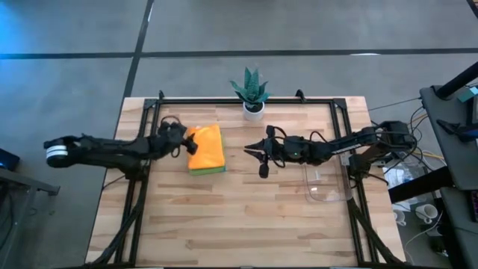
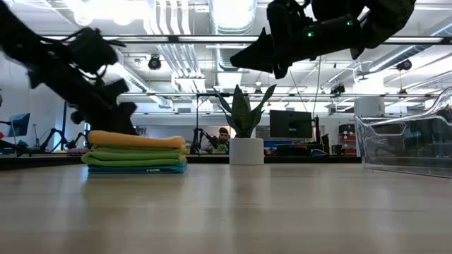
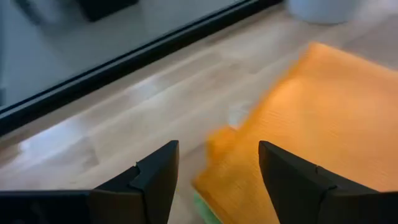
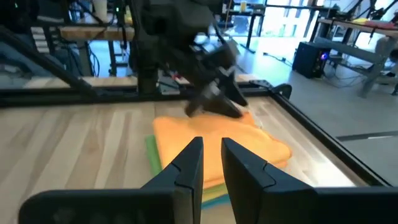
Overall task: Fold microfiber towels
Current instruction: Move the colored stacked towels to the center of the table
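The folded microfiber towels (image 1: 207, 149) sit in one neat stack on the wooden table (image 1: 246, 217), left of centre — orange on top, then yellow, lime green and light blue at the bottom. The left gripper (image 1: 181, 139) hovers at the stack's left edge, fingers spread and grasping nothing. The right gripper (image 1: 252, 152) hangs above the table just right of the stack, fingers nearly together and empty — near a potted plant (image 1: 252, 91) and a clear plastic tray (image 1: 327, 183).
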`<state>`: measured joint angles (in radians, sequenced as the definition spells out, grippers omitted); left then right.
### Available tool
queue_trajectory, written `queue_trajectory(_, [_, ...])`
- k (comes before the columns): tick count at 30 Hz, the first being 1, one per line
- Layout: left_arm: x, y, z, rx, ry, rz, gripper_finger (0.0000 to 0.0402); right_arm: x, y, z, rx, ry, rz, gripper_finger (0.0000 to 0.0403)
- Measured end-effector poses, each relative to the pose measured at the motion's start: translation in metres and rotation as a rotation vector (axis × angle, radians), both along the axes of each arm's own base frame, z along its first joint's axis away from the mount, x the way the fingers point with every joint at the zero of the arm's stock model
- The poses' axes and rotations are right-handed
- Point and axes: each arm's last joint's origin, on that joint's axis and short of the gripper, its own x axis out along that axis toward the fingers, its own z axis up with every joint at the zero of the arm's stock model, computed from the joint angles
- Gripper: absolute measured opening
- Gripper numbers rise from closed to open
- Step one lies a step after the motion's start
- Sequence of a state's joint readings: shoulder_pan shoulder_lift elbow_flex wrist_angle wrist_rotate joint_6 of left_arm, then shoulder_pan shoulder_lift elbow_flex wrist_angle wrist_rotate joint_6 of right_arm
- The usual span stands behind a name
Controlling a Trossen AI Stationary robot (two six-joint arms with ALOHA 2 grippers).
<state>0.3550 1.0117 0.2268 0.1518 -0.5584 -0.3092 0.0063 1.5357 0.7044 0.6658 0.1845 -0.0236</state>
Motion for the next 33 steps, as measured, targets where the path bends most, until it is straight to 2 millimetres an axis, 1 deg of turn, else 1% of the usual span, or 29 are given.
queue_trajectory(3, [0.006, 0.016, -0.001, -0.019, 0.052, 0.068, 0.0205, 0.000, 0.000, -0.001, 0.019, 0.001, -0.004, 0.0054])
queue_trajectory(6, [0.015, 0.032, 0.007, 0.001, 0.072, 0.103, 0.0206, 0.000, 0.000, -0.002, 0.024, 0.007, -0.005, 0.0054])
queue_trajectory(10, [0.025, 0.048, 0.020, 0.047, 0.139, 0.093, 0.0205, 0.000, 0.000, -0.002, 0.068, 0.006, -0.013, 0.0054])
queue_trajectory(13, [0.029, 0.052, 0.032, 0.054, 0.181, 0.078, 0.0205, 0.001, 0.001, -0.005, 0.094, 0.010, -0.015, 0.0054])
queue_trajectory(16, [0.031, 0.050, 0.045, 0.044, 0.160, 0.031, 0.0205, 0.012, 0.006, -0.008, 0.126, 0.048, -0.015, 0.0054])
queue_trajectory(19, [0.034, 0.048, 0.054, 0.011, 0.037, -0.119, 0.0205, 0.038, 0.009, -0.012, 0.125, 0.099, -0.030, 0.0052])
queue_trajectory(21, [0.035, 0.047, 0.051, -0.032, 0.019, -0.202, 0.0205, 0.060, 0.009, -0.019, 0.120, 0.134, -0.031, 0.0052])
queue_trajectory(24, [0.033, 0.046, 0.041, -0.071, 0.091, -0.186, 0.0206, 0.097, 0.010, -0.030, 0.116, 0.146, -0.033, 0.0052])
queue_trajectory(26, [0.031, 0.046, 0.042, -0.064, 0.101, -0.155, 0.0205, 0.123, 0.008, -0.036, 0.108, 0.129, -0.035, 0.0052])
queue_trajectory(29, [0.026, 0.044, 0.052, -0.040, 0.056, -0.125, 0.0205, 0.159, 0.000, -0.047, 0.117, 0.102, -0.053, 0.0051])
queue_trajectory(33, [0.009, 0.037, 0.078, 0.030, -0.044, -0.110, 0.0205, 0.198, -0.022, -0.065, 0.172, 0.106, -0.116, 0.0051])
